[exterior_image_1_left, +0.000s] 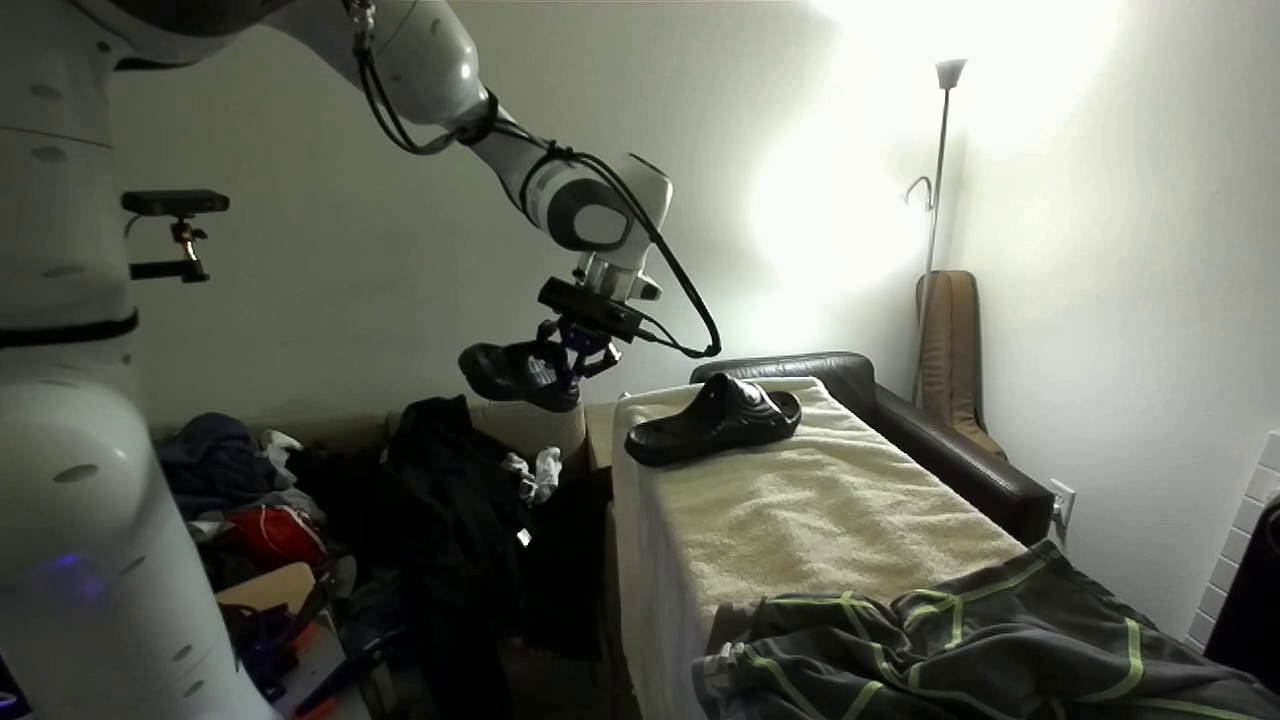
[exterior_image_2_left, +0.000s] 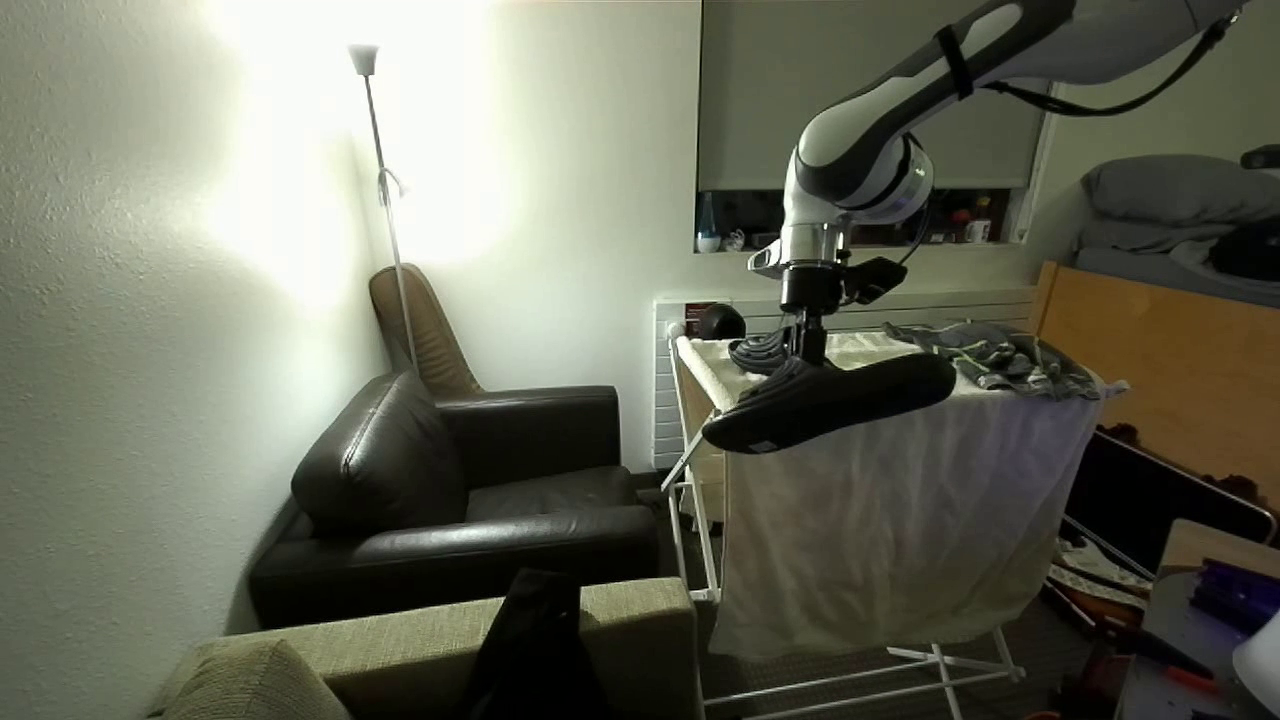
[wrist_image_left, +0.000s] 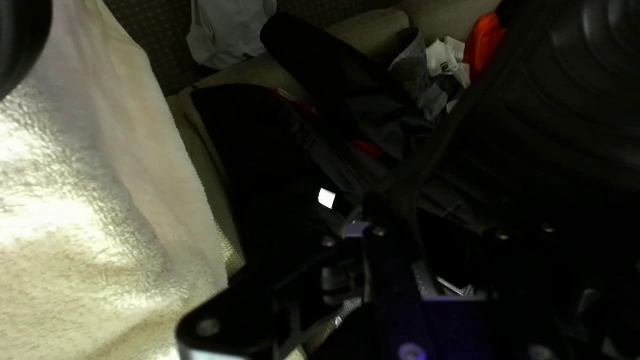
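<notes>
My gripper (exterior_image_1_left: 580, 372) is shut on a black slide sandal (exterior_image_1_left: 497, 372) and holds it in the air beside the drying rack's end. It also shows in an exterior view, where the gripper (exterior_image_2_left: 808, 345) points down and the held sandal (exterior_image_2_left: 835, 402) hangs tilted in front of the towel. In the wrist view the held sandal (wrist_image_left: 560, 115) fills the dark right side; the fingertips are hard to make out there. A matching black sandal (exterior_image_1_left: 715, 422) (exterior_image_2_left: 757, 352) lies on a cream towel (exterior_image_1_left: 840, 500); it shows partly behind the gripper. Its dark edge (wrist_image_left: 20, 40) is at the wrist view's top left.
The towel hangs over a white drying rack (exterior_image_2_left: 700, 540). Grey shorts with green seams (exterior_image_1_left: 950, 640) lie on it. A dark leather armchair (exterior_image_2_left: 530, 530) and a beige sofa (exterior_image_2_left: 640, 625) with dark clothes (exterior_image_1_left: 450, 530) stand close by. A floor lamp (exterior_image_1_left: 940, 160) stands in the corner.
</notes>
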